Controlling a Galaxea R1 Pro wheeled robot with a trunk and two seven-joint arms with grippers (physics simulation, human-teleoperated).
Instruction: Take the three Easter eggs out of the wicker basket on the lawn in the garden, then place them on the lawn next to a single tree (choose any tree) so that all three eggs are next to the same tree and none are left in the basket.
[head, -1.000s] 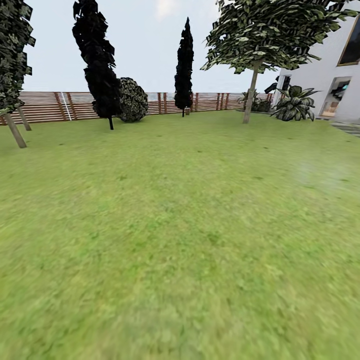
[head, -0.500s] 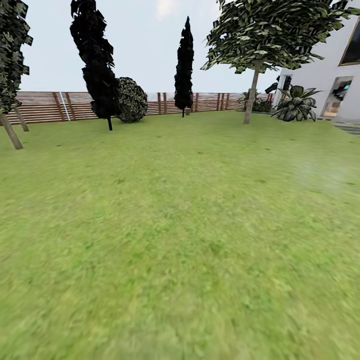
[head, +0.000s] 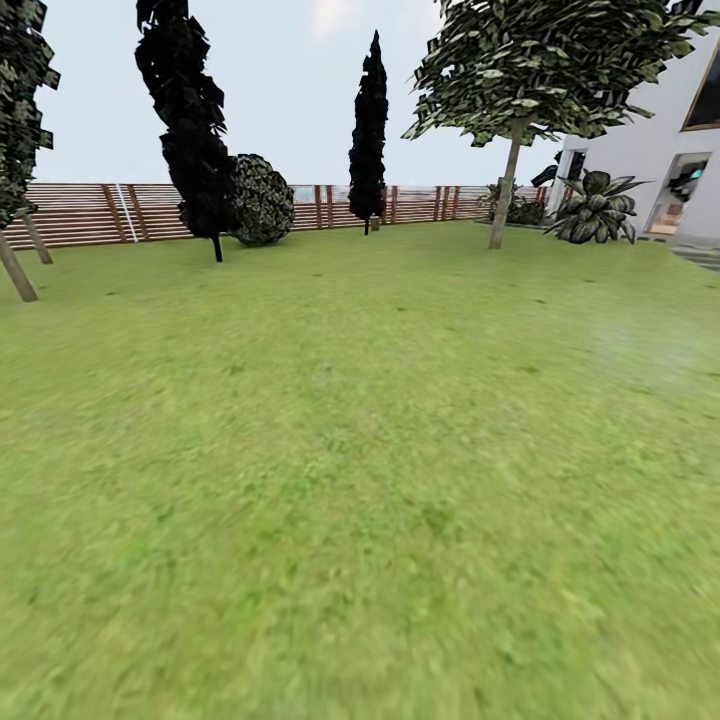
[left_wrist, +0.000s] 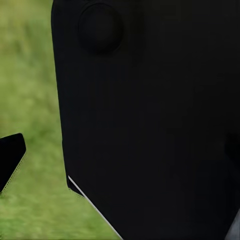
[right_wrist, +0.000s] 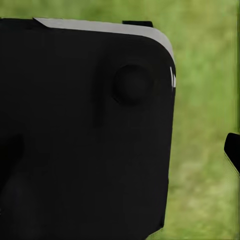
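End effector spread cannot be told from wrist views; head view shows lawn (head: 380, 480), fence (head: 90, 212).

A brown slatted fence (head: 100, 212) runs across the upper part of the head view, from the left edge toward the right. In front of it, upper left, stands a tall dark narrow tree (head: 190, 120) with a round shrub (head: 262, 200) just beside it. A second slim dark tree (head: 369, 125) rises at upper centre. At the upper right, a white house wall (head: 650, 150) stands behind a broad-leaved plant (head: 597, 208). Pale sky (head: 290, 90) spans the top.
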